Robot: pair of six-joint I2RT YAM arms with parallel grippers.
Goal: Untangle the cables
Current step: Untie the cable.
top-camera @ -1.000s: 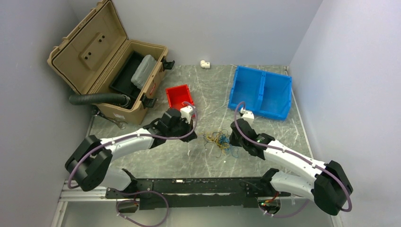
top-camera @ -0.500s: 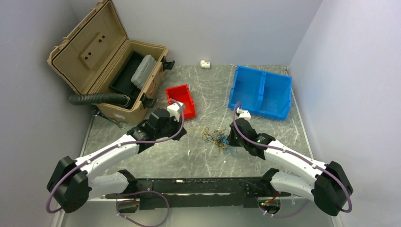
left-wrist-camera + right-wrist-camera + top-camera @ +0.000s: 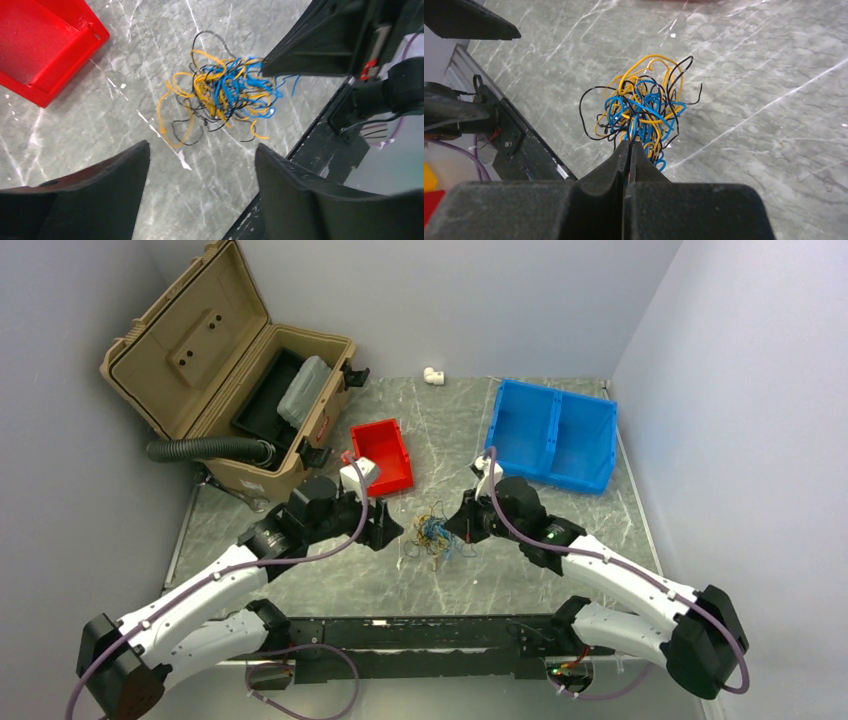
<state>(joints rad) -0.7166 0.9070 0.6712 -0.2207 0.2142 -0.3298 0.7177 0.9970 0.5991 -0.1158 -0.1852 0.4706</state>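
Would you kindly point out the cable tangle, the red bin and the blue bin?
cable tangle point(image 3: 226, 96): left wrist view, middle of the knot
red bin point(image 3: 384, 448): top view, bare floor
blue bin point(image 3: 552, 432): top view, centre divider

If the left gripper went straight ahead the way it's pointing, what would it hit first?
Probably the cables, lying ahead of the open left gripper; depth is hard to judge.

On the grey marbled desk point(image 3: 440, 430), an open tan case point(image 3: 215, 350) holding a clear plastic box point(image 3: 302, 390) stands at the left rear, a black ribbed hose point(image 3: 205, 449) beside it, a red bin point(image 3: 382, 455) near centre, a two-compartment blue bin point(image 3: 550, 435) right, a small white fitting point(image 3: 433, 374) behind
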